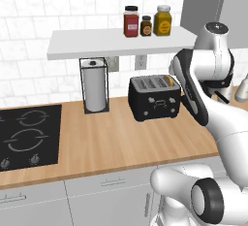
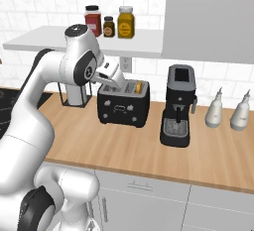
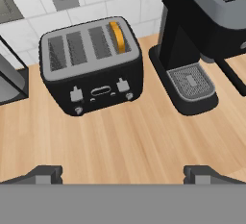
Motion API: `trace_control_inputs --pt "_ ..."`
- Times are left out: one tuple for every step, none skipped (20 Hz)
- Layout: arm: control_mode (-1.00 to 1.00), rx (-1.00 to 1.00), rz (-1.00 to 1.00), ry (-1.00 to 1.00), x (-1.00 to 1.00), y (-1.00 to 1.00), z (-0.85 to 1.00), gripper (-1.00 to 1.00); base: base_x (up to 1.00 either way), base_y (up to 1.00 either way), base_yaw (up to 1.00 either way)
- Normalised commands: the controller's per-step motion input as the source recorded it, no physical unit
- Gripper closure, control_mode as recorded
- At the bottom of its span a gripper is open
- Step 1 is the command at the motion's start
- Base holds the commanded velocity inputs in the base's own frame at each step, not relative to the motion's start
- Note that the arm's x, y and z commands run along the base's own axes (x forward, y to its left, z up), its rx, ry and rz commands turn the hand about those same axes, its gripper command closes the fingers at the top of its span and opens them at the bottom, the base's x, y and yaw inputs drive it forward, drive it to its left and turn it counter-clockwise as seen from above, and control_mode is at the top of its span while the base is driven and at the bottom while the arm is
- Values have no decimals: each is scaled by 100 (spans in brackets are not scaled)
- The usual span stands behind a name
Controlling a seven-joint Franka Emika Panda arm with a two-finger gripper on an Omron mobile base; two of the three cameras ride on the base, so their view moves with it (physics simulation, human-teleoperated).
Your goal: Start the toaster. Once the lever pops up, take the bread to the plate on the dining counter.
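My pincer [image 3: 123,174] hangs above the wall counter [image 1: 121,142], in front of the toaster [image 3: 91,64]. It is spread wide, nothing between the tips, looking down on the front panel. My guess is that this stand-off gives a clean line to the levers.

The toaster sits near the back wall, coffee machine [image 2: 178,105] just to its right, paper towel holder [image 1: 94,85] to its left. It has four slots on top. The bread [image 3: 116,36] stands on edge in the rightmost one (golden crust poking out); the other three look empty. The two small levers on the front look up, so toasting is likely not started.

The shelf [image 1: 116,41] above holds three jars [image 1: 146,22]. Two white bottles [image 2: 228,110] stand at the far right.
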Motion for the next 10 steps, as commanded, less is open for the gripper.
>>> trace_control_inputs --pt "-100 0 0 0 0 0 0 -100 0 0 0" --pt "-100 0 0 0 0 0 0 -100 0 0 0" --pt "-100 0 0 0 0 0 0 -100 0 0 0" --pt "-100 0 0 0 0 0 0 -100 0 0 0" --pt "-100 0 0 0 0 0 0 -100 0 0 0" --pt "-100 0 0 0 0 0 0 -100 0 0 0" --pt "-100 0 0 0 0 0 0 -100 0 0 0" --pt "-100 0 0 0 0 0 0 -100 0 0 0" --pt "-100 0 0 0 0 0 0 -100 0 0 0" --pt "-100 0 0 0 0 0 0 -100 0 0 0"
